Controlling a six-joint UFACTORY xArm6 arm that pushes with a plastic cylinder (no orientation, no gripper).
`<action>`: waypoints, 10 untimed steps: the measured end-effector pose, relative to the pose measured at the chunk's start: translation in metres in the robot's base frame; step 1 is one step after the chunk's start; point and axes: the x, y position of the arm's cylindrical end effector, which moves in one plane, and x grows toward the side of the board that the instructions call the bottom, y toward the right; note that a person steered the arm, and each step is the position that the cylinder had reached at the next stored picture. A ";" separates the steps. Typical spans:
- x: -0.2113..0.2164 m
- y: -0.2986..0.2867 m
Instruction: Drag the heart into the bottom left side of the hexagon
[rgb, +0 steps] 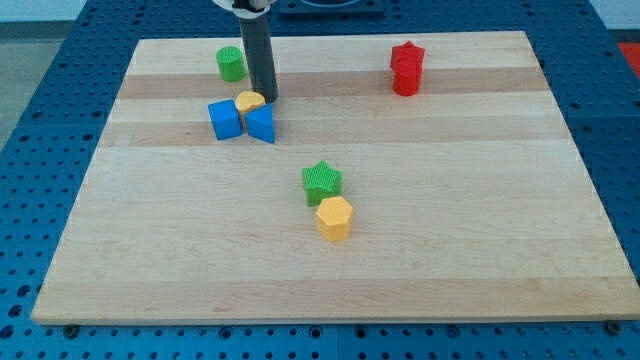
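The work surface is a pale wooden board (330, 260) made of glued strips, its grain running across the view. It lies flat on a blue perforated table (40, 120), whose regular holes show on every side of the board. Little of the wider room can be made out beyond a dark patch at the view's top edge and pale stretches at its top corners.

The rod (258, 55) comes down from the view's top, left of centre, dark and upright. My tip (267, 98) meets the board just at the upper right of the yellow heart (250, 101), touching it or very nearly so; the exact contact cannot be settled. The rod is a plain shaft with no jaws, so it neither spreads nor pinches anything.

The yellow heart is small and appears only as a low rounded yellow shape. It sits wedged at the top of two blue blocks: a blue cube (225, 120) to its lower left and a blue triangular block just below it. All three appear to touch.

The yellow hexagon (335, 218) stands near the board's middle, well apart from the heart, toward the view's lower right of it. A green star (322, 182) touches the hexagon's upper left.

A green cylinder (231, 64) stands left of the rod. A red star-like block (407, 68) stands at the upper right.
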 end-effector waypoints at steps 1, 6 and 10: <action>0.022 -0.047; 0.163 0.026; 0.157 0.089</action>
